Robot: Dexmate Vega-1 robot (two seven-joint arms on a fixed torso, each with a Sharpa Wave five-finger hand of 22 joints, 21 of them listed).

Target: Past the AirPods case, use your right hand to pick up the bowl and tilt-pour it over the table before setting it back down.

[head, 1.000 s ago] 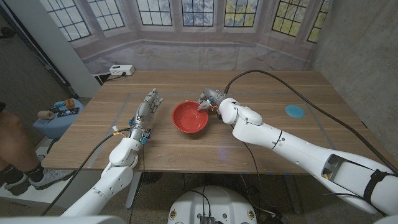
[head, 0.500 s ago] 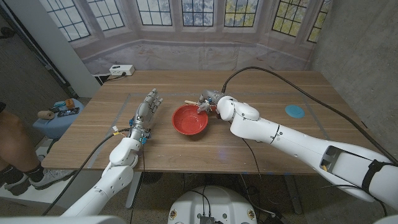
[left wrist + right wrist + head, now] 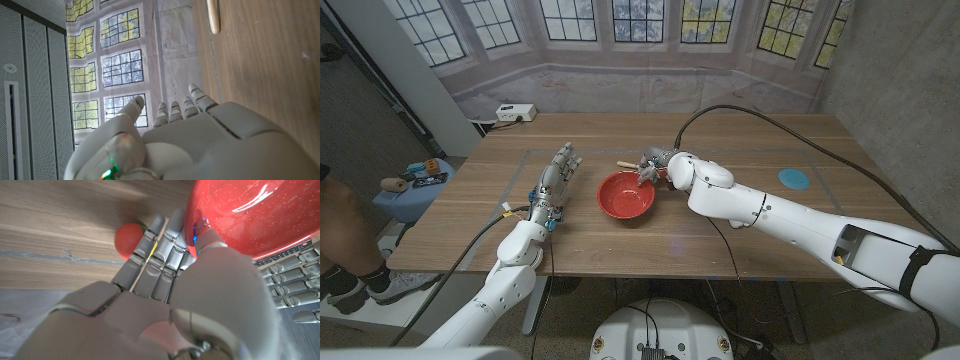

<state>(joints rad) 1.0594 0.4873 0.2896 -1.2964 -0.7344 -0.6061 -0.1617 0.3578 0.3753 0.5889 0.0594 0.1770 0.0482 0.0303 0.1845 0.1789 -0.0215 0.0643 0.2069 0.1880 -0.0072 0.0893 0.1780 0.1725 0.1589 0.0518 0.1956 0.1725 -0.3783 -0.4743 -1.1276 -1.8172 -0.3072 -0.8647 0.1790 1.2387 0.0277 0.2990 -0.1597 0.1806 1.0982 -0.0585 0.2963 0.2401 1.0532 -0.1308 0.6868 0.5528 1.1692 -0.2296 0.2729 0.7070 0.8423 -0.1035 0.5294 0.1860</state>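
A red bowl (image 3: 627, 194) sits at the middle of the wooden table (image 3: 740, 140). My right hand (image 3: 655, 166) grips its far right rim. In the right wrist view the thumb (image 3: 207, 235) lies over the rim of the bowl (image 3: 250, 215), with the other fingers (image 3: 155, 250) along its outside. My left hand (image 3: 556, 176) stands to the left of the bowl, apart from it, fingers straight and holding nothing. The left wrist view shows that hand (image 3: 190, 145) beside the tabletop.
A small pale wooden piece (image 3: 625, 163) lies just behind the bowl. A red ball (image 3: 129, 239) sits on the table beyond my right fingers. A blue disc (image 3: 794, 178) lies far right, a white power strip (image 3: 515, 113) at the back left. A person's leg (image 3: 340, 240) is at the left edge.
The bowl has shifted slightly toward the near edge in my right hand's grip, uncovering the wooden piece behind it. The right forearm swung a little. The left hand stayed still.
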